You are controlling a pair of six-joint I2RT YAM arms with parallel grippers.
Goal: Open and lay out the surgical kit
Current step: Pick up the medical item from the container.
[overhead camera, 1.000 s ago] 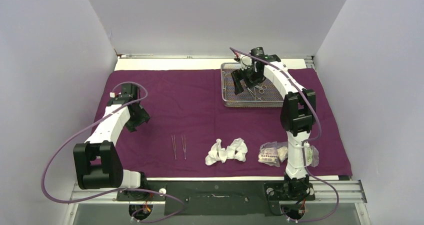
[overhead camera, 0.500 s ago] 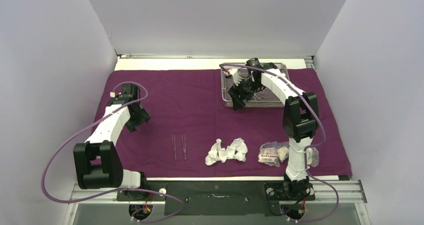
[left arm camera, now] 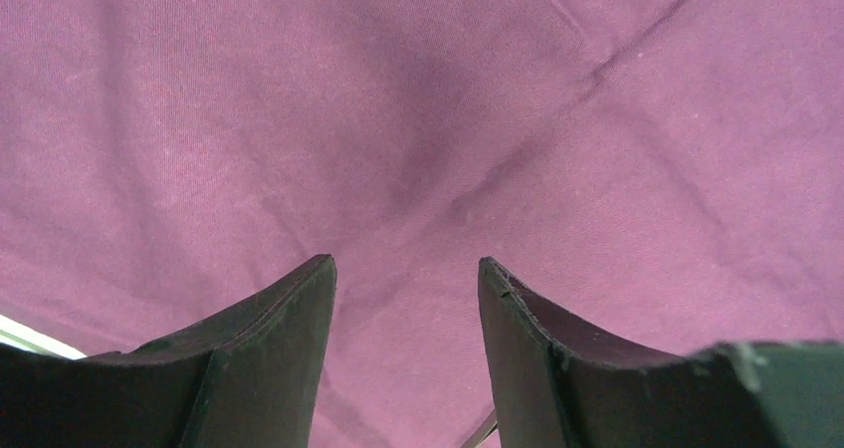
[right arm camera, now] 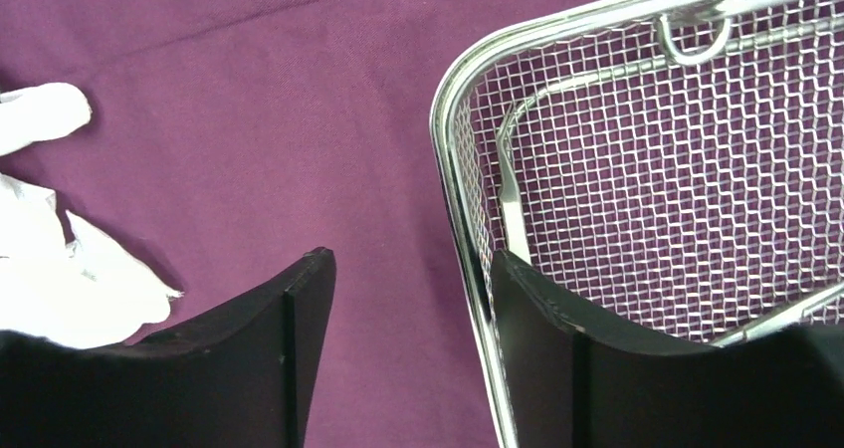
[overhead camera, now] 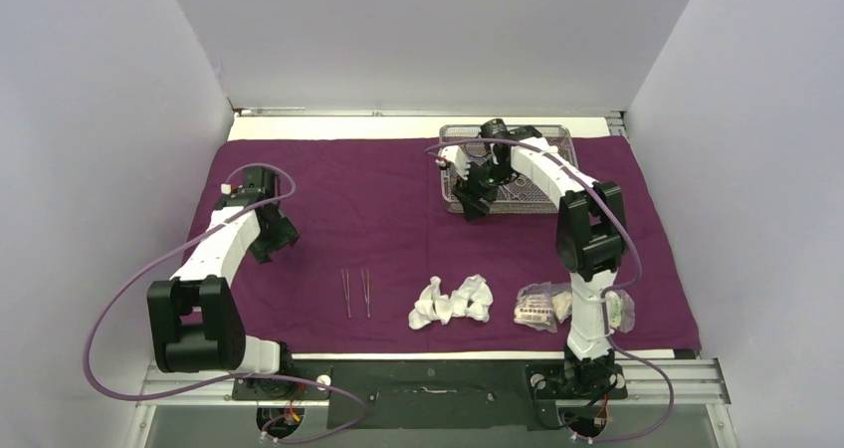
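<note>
Front of the dark purple cloth wrap (overhead camera: 378,184): clear plastic packets (overhead camera: 542,306), white gauze wads (overhead camera: 453,301) and thin steel tweezers (overhead camera: 355,292) already laid out. Mid-left, the left gripper (left arm camera: 406,269) hangs, jaws apart, over bare cloth. Upper right, the right gripper (right arm camera: 410,259) has shifted from inside the rectangular silver wire-mesh tray (right arm camera: 557,25) to its corner, jaws narrowing astride the rim, not pinching yet. Probably moving the tray next. Its arm (overhead camera: 557,174) hides most of what's inside.

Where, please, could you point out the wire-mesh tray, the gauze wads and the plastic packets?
wire-mesh tray (right arm camera: 637,199): right wrist view, on its bare mesh floor.
gauze wads (overhead camera: 453,302): top external view, middle of the white pile.
plastic packets (overhead camera: 537,307): top external view, on the labelled packet's top.
</note>
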